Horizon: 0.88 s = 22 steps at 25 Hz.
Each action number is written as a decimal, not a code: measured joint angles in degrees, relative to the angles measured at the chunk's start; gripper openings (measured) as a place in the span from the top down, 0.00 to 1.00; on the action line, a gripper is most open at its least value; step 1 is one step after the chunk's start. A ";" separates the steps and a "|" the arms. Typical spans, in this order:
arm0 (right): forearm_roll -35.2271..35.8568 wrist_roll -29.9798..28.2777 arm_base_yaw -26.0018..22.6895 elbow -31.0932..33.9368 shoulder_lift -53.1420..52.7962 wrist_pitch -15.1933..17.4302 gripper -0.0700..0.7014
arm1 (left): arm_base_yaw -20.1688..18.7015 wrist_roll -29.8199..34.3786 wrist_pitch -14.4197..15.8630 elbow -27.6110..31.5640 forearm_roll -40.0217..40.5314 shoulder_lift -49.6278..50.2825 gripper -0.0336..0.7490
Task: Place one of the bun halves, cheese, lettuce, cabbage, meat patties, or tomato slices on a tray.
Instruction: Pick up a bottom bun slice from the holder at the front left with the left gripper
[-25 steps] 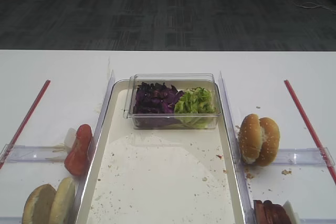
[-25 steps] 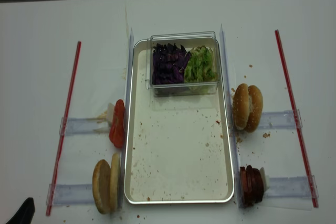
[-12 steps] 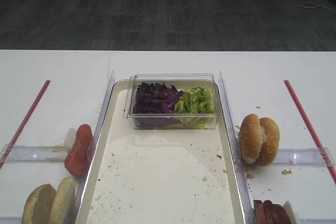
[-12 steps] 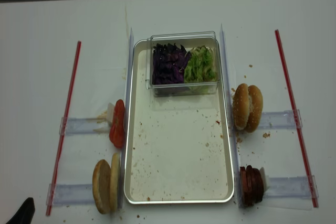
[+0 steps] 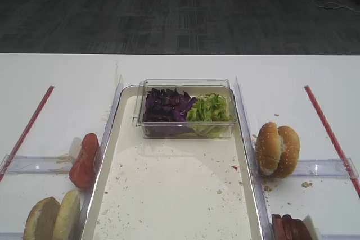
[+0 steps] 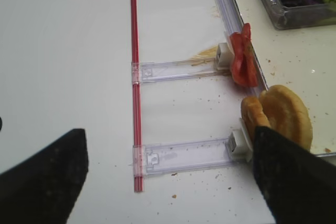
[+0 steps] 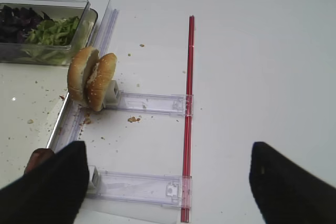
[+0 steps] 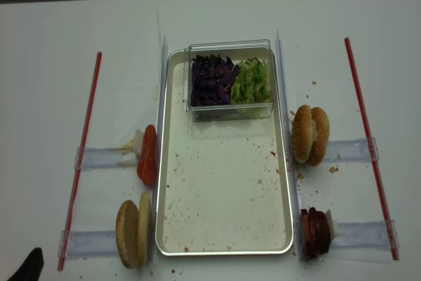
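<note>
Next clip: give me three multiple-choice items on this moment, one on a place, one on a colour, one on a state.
1. Where is the clear box?
A. far end of the tray
B. on the table left of the tray
C. beside the patties

2. What colour is the cabbage?
A. white
B. dark purple
C. orange

3. How do the left gripper's fingers stand?
A. shut on a tomato slice
B. shut on nothing
C. wide apart, holding nothing

Key: 1 A, the box sits inside the tray's far rim; 2 B, purple pieces lie beside the green lettuce; 3 C, the left wrist view shows bare table between them.
</note>
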 joint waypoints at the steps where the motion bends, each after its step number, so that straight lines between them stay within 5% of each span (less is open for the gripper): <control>1: 0.00 0.00 0.00 0.00 0.00 0.10 0.07 | 0.00 -0.12 0.00 0.00 0.25 0.00 0.17; 8: 0.00 0.00 0.00 0.00 0.00 0.10 0.07 | 0.00 -0.65 0.34 0.00 1.03 7.50 0.17; 22: 0.00 0.00 0.00 0.00 0.00 0.10 0.07 | 0.00 -0.65 -0.66 0.00 1.03 41.22 0.17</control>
